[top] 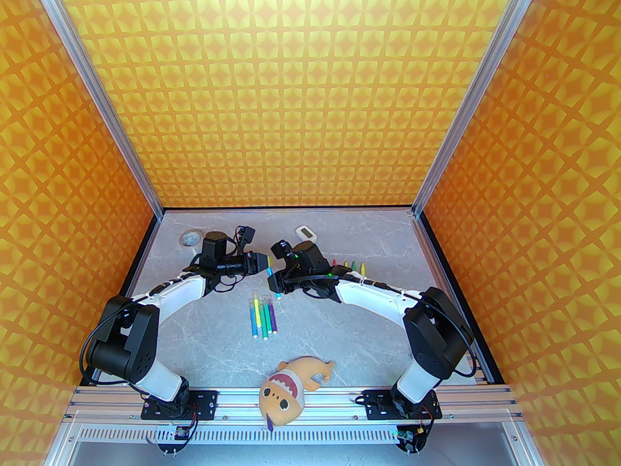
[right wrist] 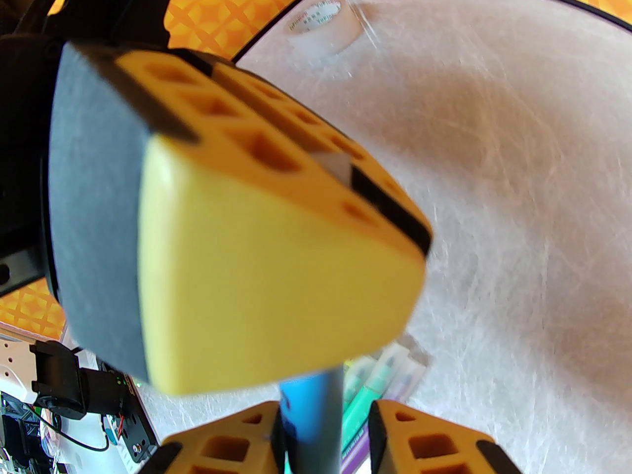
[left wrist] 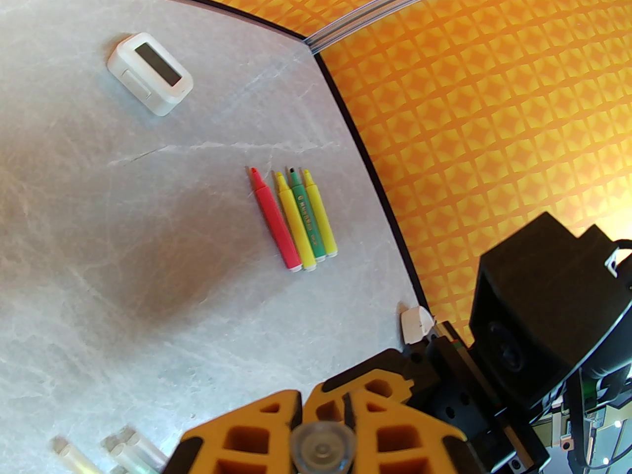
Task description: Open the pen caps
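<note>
robot test cell, aluminium frame (top: 99, 90), patterned walls (top: 310, 90)

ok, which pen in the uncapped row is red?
The red pen, left end of the row in the left wrist view; the rest: two yellow pens, one green pen.

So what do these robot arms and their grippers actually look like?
The left arm and right arm have glossy white curved shells, chunky black joints and loose black cables. The left gripper and right gripper have orange-yellow fingers with boxy cut-outs and black strips.
</note>
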`<state>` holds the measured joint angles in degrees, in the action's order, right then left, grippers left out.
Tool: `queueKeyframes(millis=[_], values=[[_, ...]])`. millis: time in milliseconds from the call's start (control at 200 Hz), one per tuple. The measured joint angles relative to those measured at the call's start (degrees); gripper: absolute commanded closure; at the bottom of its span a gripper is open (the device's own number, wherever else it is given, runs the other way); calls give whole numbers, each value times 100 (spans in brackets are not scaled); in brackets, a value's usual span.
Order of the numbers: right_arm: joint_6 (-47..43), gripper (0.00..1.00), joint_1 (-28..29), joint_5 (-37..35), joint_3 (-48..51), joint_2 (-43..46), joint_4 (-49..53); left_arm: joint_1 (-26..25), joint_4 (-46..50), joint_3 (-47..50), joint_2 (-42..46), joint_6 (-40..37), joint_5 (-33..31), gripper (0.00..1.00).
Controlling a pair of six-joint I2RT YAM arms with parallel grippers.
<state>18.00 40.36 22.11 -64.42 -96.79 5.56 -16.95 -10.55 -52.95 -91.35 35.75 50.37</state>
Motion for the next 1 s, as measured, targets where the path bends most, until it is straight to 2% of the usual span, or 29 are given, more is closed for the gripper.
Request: queueKeyframes(millis=[250,365,1000], values=[[-11,94,0,52,2,0,-63,2,-50,0,0,28,22,100],[-26,100,0,48,70,11,-118,9,-46,0,0,28,20,100],[-247,100,0,44,575,306,-422,50,81,-15,15,205,90,100]])
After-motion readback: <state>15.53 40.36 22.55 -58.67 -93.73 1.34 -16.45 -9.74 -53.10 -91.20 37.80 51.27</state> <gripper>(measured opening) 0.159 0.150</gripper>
